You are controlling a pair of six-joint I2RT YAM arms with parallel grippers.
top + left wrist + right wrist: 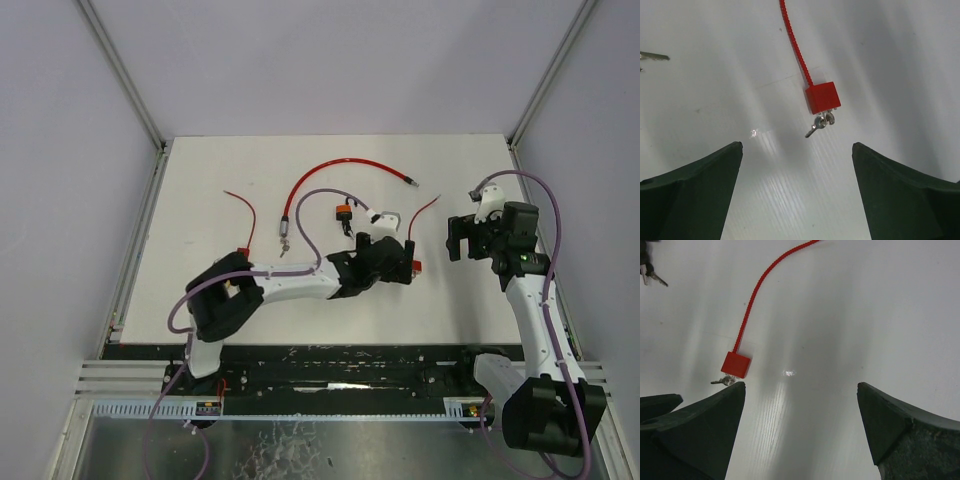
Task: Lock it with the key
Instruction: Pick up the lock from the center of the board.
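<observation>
— Dark fingers (700, 190) of the left end effector (796, 150) stand wide apart with nothing between them.
— And the lock?
— Red lock (823, 97) lies on the white desk (900, 55) just ahead of them, untouched; its key (816, 126) seems to sit in the near face, though it's small. A red cable (794, 42) leaves the far side.
— Right end effector (801, 387)?
— Spread wide too, empty, the lock just beyond one finger.

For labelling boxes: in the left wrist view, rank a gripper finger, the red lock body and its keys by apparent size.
1. Gripper finger, though nearness to the camera inflates it
2. Red lock body
3. Keys
</observation>
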